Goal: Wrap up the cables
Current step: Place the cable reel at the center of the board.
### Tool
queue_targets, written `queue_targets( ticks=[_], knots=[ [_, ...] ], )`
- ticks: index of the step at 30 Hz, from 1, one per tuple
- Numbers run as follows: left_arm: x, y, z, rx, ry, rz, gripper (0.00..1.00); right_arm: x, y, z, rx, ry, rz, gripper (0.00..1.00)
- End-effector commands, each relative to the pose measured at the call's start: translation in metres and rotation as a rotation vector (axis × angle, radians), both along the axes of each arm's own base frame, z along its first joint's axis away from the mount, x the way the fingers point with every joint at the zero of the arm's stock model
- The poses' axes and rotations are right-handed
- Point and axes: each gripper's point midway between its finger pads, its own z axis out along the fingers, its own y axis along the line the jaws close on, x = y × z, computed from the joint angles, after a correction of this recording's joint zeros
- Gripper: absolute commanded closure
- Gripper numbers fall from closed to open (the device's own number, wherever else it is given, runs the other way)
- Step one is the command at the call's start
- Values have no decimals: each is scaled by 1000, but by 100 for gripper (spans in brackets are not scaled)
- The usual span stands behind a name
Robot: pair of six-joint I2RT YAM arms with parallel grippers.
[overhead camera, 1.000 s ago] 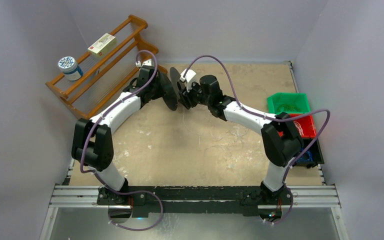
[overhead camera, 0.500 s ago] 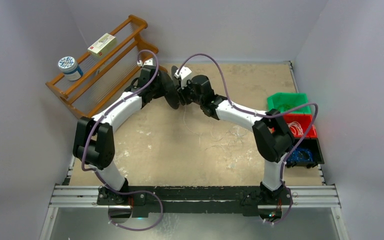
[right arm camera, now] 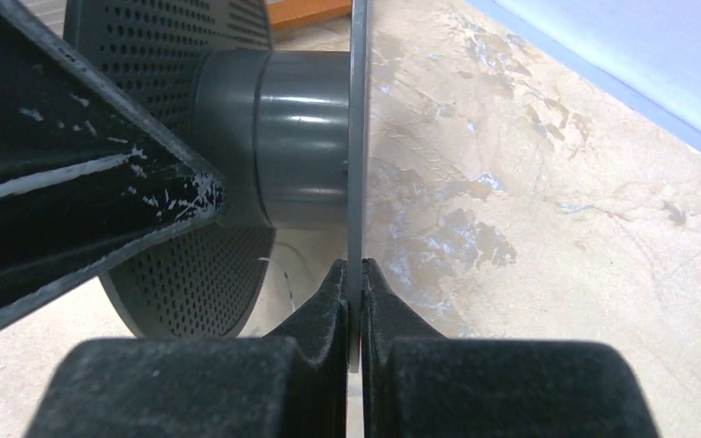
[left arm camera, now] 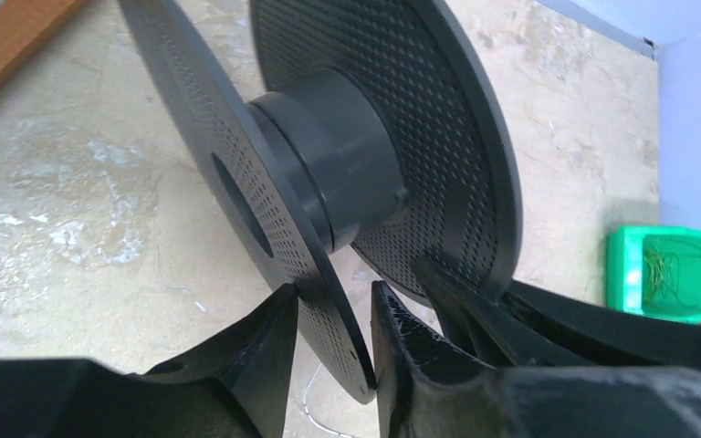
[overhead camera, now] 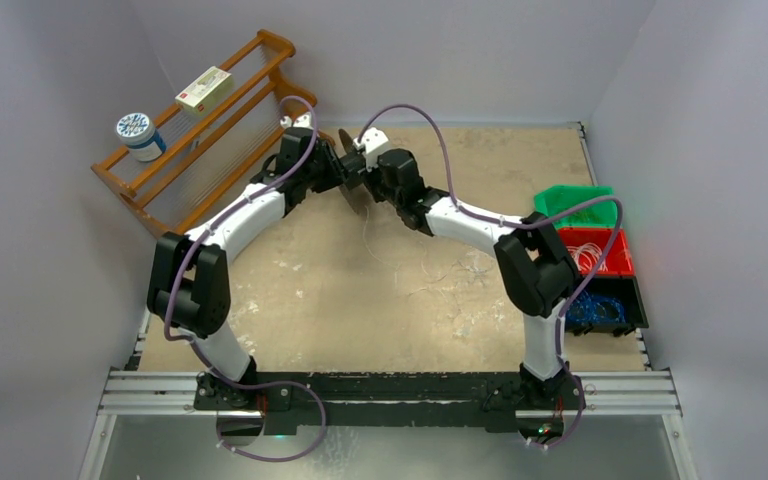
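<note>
The right pincer (right arm camera: 353, 274) is squeezing shut on the thin rim of one flange of a black perforated spool (right arm camera: 301, 137). The left pincer (left arm camera: 333, 294) is standing open astride the other flange, with gaps showing on both sides. From above, both pincers are merging with the spool into one dark mass, and their fingertips are hard to separate there. The cables (overhead camera: 438, 272) are lying loose on the bench (overhead camera: 300, 300), nearer the pincers than the arm bases and apart from both. They are so thin that their course is hard to trace. One pale strand is peeking out beneath the left pincer's fingers, cut off by them. A wooden rack (overhead camera: 210, 135) is standing outward of the left pincer. A green bin (overhead camera: 577, 205) and a red bin (overhead camera: 615, 262) are sitting well outward of the right pincer.
</note>
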Motion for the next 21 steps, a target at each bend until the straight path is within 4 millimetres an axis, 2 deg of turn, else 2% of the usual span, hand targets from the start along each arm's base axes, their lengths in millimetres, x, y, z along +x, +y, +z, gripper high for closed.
queue_targets(
  ticks=[1, 4, 7, 10, 14, 15, 18, 21],
  knots=[
    [-6, -26, 43, -101, -84, -135, 65, 0, 6, 6, 48, 31, -6, 100],
    [-9, -27, 63, -132, -132, -191, 54, 2, 3, 10, 77, 53, -3, 100],
    [-11, -21, 77, -116, -189, -241, 38, 5, -2, 14, 125, 97, 16, 100],
    [-11, -8, 77, -72, -218, -253, 30, 9, -11, 15, 143, 113, 17, 100],
    [-10, -1, 66, -39, -220, -287, 23, 7, -12, 14, 134, 119, 51, 100],
    [-10, 0, 66, -39, -221, -290, 23, 5, -10, 14, 133, 118, 70, 98],
    [-10, 0, 66, -31, -228, -300, 21, 1, -10, 21, 129, 109, 95, 76],
    [-10, 2, 67, -21, -237, -297, 21, -3, -13, 36, 135, 81, 108, 65]
  ],
)
